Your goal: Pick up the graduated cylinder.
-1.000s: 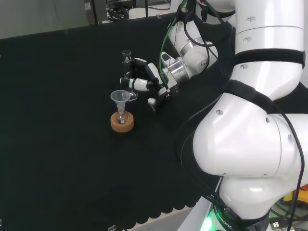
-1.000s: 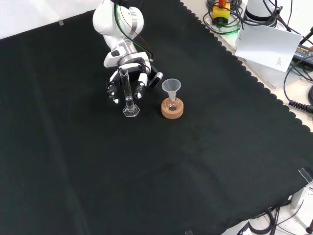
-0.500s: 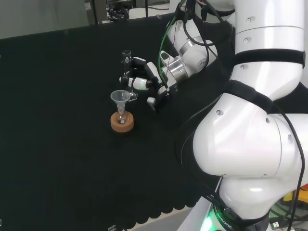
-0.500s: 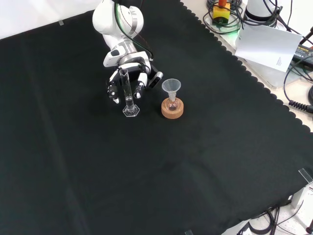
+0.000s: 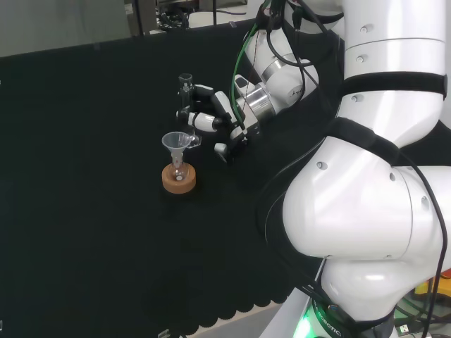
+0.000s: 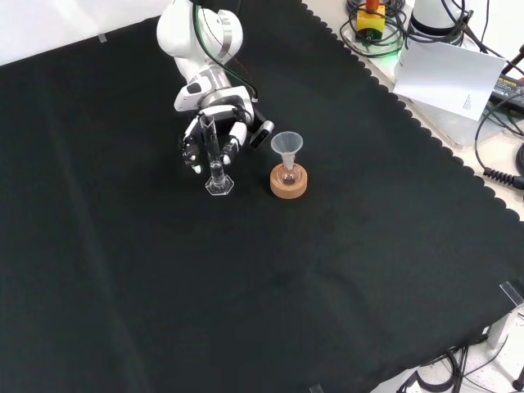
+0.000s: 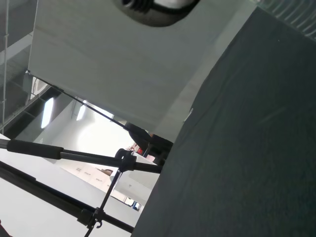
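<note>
Hand closer round half-hidden cylinder

A small clear flask stands in a cork ring stand on the black cloth, with a clear funnel set upright in its neck. In the front view, a white sheet of paper and cables lie beyond the cloth's scalloped right edge.
</note>
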